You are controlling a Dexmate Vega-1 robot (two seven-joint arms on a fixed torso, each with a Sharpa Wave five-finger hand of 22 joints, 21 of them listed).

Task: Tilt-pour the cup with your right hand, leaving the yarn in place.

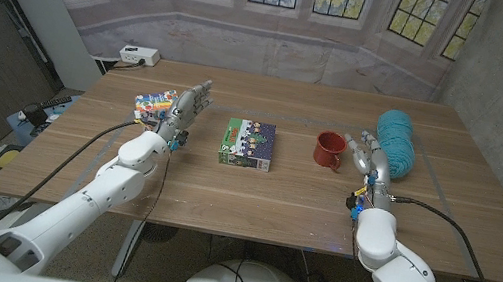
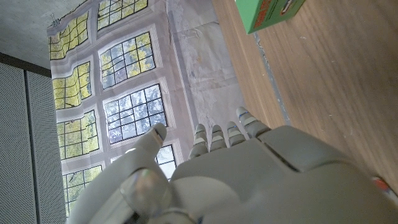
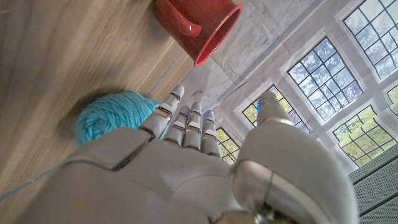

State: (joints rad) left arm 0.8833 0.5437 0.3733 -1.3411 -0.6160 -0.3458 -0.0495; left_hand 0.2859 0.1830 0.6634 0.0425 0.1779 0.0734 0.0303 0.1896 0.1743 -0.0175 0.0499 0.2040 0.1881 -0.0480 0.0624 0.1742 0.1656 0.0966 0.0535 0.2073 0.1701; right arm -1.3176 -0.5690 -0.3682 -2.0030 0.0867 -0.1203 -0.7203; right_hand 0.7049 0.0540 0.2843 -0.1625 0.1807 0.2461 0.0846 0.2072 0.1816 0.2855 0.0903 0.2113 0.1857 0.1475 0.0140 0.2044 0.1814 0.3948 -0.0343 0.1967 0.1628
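hovering robot hand [image 1: 367, 157] beside cup [image 1: 329, 150]

Table [image 1: 272, 200]: matt wood, visible grain | cup [image 1: 329, 150]: red, glossy, smooth, ceramic-looking | yarn [image 1: 397, 142]: teal, soft fuzzy wound fibre | box [image 1: 248, 144]: green printed cardboard, slight sheen | left hand [image 1: 183, 110] and right hand [image 1: 370, 159]: smooth pale grey plastic shells, satin finish.

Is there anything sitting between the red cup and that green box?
No. In the head view, only bare wooden table lies between the red cup and the green box.
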